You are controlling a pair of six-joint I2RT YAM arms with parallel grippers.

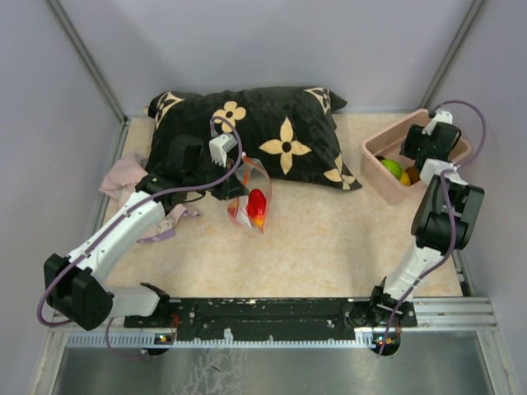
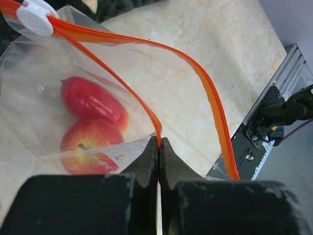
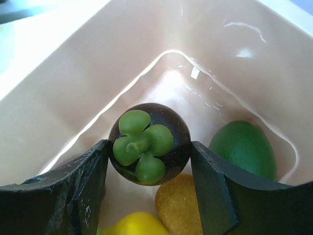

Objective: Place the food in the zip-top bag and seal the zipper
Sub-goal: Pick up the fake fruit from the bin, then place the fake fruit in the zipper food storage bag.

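Observation:
The clear zip-top bag hangs lifted just in front of the pillow, its mouth open. My left gripper is shut on one lip of the red-orange zipper; a white slider sits at the far end. Inside the bag lie a red oval fruit and a red apple. My right gripper is down in the pink bin, its fingers touching both sides of a dark round fruit with a green leafy cap. A green fruit, an orange one and a yellow one lie beside it.
A black pillow with tan flowers lies at the back. A pink cloth is bunched at the left, under the left arm. The pink bin stands at the far right. The black base rail runs along the near edge.

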